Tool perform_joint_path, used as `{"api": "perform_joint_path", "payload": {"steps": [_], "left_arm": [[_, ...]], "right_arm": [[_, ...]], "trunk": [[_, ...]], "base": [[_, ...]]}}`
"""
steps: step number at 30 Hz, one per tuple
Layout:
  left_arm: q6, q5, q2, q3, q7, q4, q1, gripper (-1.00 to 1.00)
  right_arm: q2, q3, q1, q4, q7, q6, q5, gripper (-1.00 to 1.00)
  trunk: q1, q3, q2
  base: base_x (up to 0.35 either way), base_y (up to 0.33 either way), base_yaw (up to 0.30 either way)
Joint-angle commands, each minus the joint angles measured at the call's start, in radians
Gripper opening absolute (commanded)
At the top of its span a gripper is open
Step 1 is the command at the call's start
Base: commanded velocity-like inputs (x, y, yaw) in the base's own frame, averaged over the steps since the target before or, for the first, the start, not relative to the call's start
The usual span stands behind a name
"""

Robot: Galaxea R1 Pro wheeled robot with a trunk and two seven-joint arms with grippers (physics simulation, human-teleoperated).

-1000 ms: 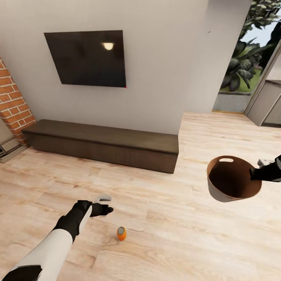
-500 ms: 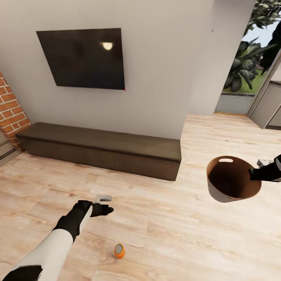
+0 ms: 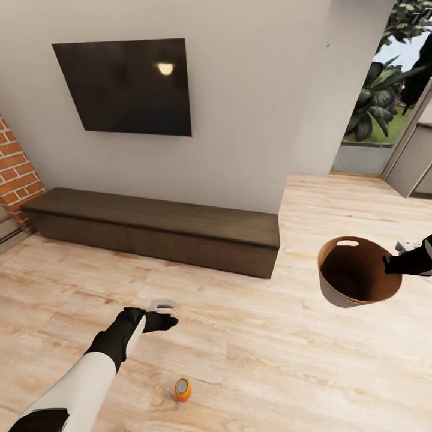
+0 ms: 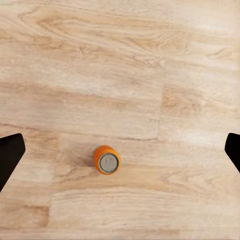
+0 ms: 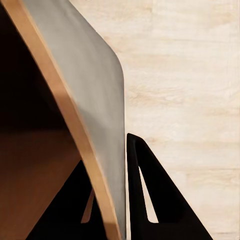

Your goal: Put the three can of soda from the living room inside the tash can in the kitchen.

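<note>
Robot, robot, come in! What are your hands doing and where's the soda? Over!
Left gripper open, above the orange can standing on the wood floor. Right gripper clamped on the trash can rim. Nothing blocking the can.

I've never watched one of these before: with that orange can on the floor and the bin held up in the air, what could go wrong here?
1. The can stands upright on smooth wood floor; a nudge from the open left fingers might tip it and send it rolling.
2. The bin hangs tilted from its rim, pinched by the right gripper; it may slip or swing.
</note>
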Motion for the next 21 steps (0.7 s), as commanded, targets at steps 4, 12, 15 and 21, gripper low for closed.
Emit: {"api": "perform_joint_path", "payload": {"steps": [4,12,15,21], "left_arm": [[0.002,-0.001,-0.008,0.001,0.010,0.000,-0.001,1.00],[0.002,-0.005,-0.009,0.001,0.037,0.008,-0.002,1.00],[0.001,-0.005,-0.009,0.001,0.055,0.010,-0.002,1.00],[-0.002,-0.005,-0.009,0.001,0.078,0.010,-0.002,1.00]], "right_arm": [[0.000,0.000,-0.052,0.002,0.004,0.003,0.010,-1.00],[0.002,-0.001,-0.123,0.014,0.005,0.003,0.096,-1.00],[0.003,0.000,-0.148,0.016,0.006,0.003,0.101,-1.00],[0.002,0.002,-0.170,0.016,0.006,0.003,0.104,-1.00]], "trunk": [[0.015,-0.017,-0.028],[0.046,-0.055,-0.084],[0.058,-0.069,-0.105],[0.081,-0.097,-0.147]], "base": [[0.001,0.000,0.000],[0.000,0.000,0.000],[0.000,0.000,0.000],[0.000,0.000,0.000]]}}
